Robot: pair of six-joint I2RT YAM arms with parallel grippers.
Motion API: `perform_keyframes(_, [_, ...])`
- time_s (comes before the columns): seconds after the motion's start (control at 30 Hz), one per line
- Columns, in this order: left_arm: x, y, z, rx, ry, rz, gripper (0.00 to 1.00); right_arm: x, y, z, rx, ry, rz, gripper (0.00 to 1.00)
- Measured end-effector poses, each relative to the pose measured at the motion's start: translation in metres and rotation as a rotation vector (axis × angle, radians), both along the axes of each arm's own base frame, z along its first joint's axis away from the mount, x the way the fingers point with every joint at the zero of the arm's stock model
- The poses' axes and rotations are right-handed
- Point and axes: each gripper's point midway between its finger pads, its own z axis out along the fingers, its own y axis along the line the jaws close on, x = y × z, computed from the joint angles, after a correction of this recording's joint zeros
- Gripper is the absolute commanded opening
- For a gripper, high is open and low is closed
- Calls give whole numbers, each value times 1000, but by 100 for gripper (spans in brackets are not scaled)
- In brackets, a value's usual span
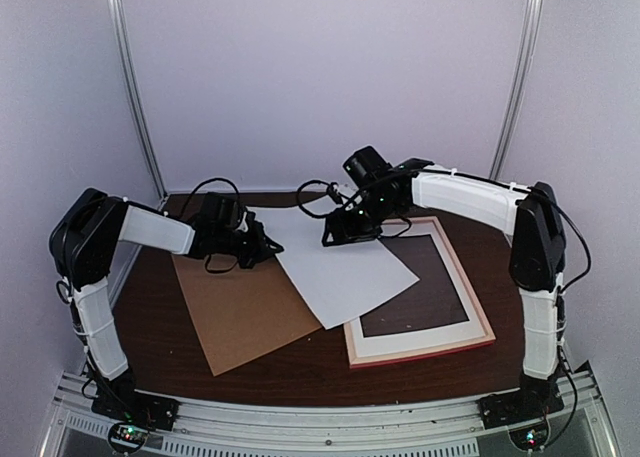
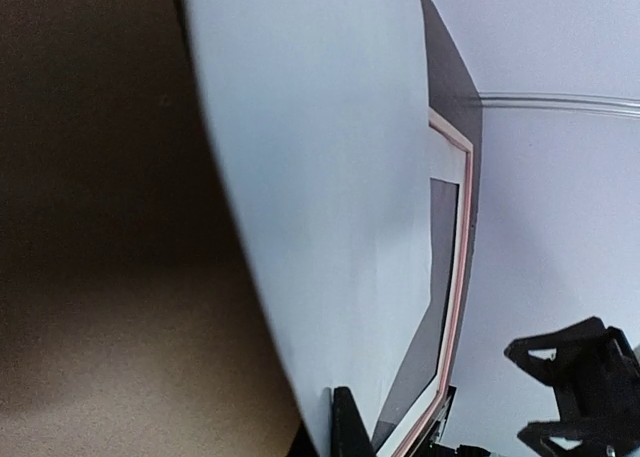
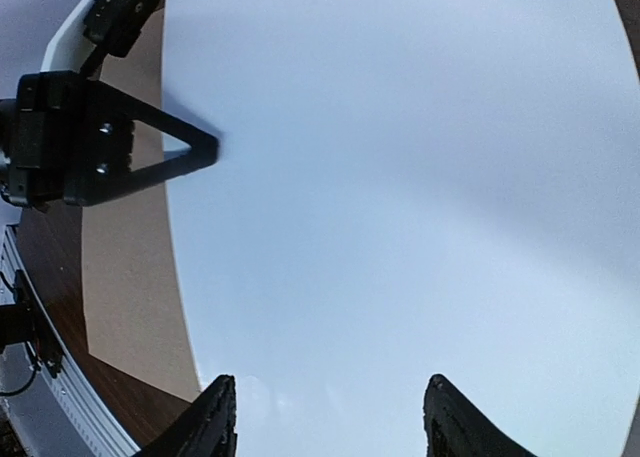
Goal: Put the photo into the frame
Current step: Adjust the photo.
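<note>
The table (image 1: 300, 372) has a dark brown wooden top with a light shine. Along its near edge runs a grey metal rail (image 1: 330, 422) with long grooves. Three plain walls close the place in: the back wall (image 1: 330, 77), the left wall (image 1: 50, 97) and the right wall (image 1: 600, 107). All are pale, between white and lilac, with no window in them. In the back corners stand the left post (image 1: 135, 87) and the right post (image 1: 518, 77), thin and of bright metal. Both lean a little outward in the top view. The light is soft and even, with only weak shadows on the table.
</note>
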Motion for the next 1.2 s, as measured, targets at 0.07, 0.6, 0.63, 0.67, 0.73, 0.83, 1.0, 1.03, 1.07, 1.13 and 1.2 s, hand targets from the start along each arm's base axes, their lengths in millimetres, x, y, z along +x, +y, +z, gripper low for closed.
perform_keyframes(0.07, [1,-4,8,-3,-34,-43,0,9,-22,2,-6,-7,-27,77])
perform_keyframes(0.6, [-27,-14,63,67,-246,-375,0,54,-128,10,37,-41,-145,88])
perform_keyframes(0.63, [-30,-13,67,77,-264,-388,0,55,-127,10,45,-42,-142,88])
perform_keyframes(0.67, [-32,-11,72,87,-287,-403,0,56,-126,10,55,-42,-138,89])
perform_keyframes(0.73, [-36,-9,81,101,-332,-425,0,59,-124,9,78,-42,-130,89])
perform_keyframes(0.83, [-41,-7,100,115,-421,-452,0,61,-117,2,117,-30,-108,89])
perform_keyframes(1.0, [-52,-3,110,117,-503,-479,0,62,-110,-15,175,2,-80,89])
perform_keyframes(1.03, [-54,-4,110,113,-513,-486,0,62,-109,-16,188,5,-73,89])
perform_keyframes(1.07, [-56,-4,109,109,-521,-492,0,63,-107,-18,200,4,-68,89])
perform_keyframes(1.13, [-60,-4,107,99,-531,-501,0,65,-104,-18,230,0,-54,89])
perform_keyframes(1.2, [-62,-5,107,84,-547,-511,0,67,-102,-18,261,-10,-41,89])
